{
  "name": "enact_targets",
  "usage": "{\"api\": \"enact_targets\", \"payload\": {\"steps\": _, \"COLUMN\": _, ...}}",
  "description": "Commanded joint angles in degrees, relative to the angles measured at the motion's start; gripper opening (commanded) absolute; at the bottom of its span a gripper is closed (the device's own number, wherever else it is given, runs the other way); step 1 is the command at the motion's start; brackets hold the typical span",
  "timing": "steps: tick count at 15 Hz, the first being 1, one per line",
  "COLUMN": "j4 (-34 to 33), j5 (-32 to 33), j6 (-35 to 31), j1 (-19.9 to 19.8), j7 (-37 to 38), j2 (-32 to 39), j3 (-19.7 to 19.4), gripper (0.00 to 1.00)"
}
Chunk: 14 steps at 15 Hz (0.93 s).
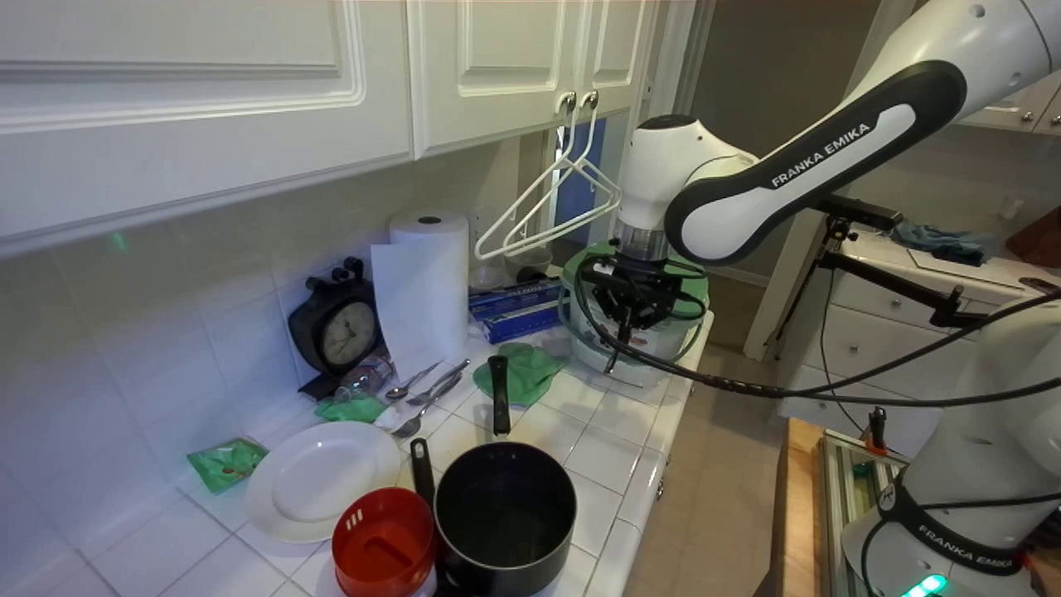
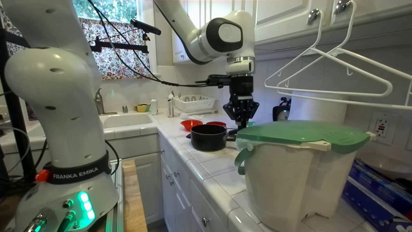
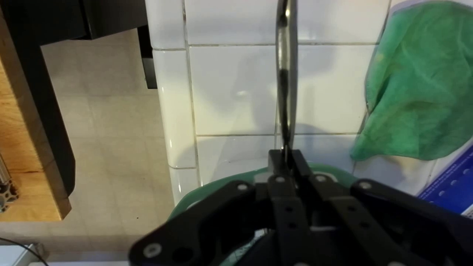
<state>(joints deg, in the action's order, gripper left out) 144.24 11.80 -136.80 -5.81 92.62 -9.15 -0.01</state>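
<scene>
My hand: pinching the metal utensil
Metal utensil: sticking out from my hand over the white-tiled worktop, long axis running up the wrist view; looking shiny, slim, kinda edge-on, so I'm not making out which type
Green cloth: lying to its right there, thin, rumpled
Green lid: curving smoothly behind my hand

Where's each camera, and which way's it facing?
Wrist view: mounted above the gripper, facing down on counter tiles; shows it pinching a metal utensil.
An exterior view: high near the black saucepan, facing the green-lidded bucket; arm and base show.
An exterior view: beyond the bucket, facing the sink; arm and base show.
Both exterior views share saucepan and bucket.
</scene>
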Motion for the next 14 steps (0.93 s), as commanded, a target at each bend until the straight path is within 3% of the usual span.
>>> {"api": "enact_targets", "payload": {"steps": 1, "j4": -1.51, "j5": 0.29, "j6": 0.68, "j1": -0.13, "j7": -0.02, "j2": 0.74, "j3": 0.28, "gripper": 0.04}}
{"api": "enact_targets", "payload": {"steps": 14, "j4": -4.0, "j5": -0.48, "j6": -0.4, "j1": 1.1, "j7": -3.3, "j2": 4.48, "j3": -0.19, "gripper": 0.04}}
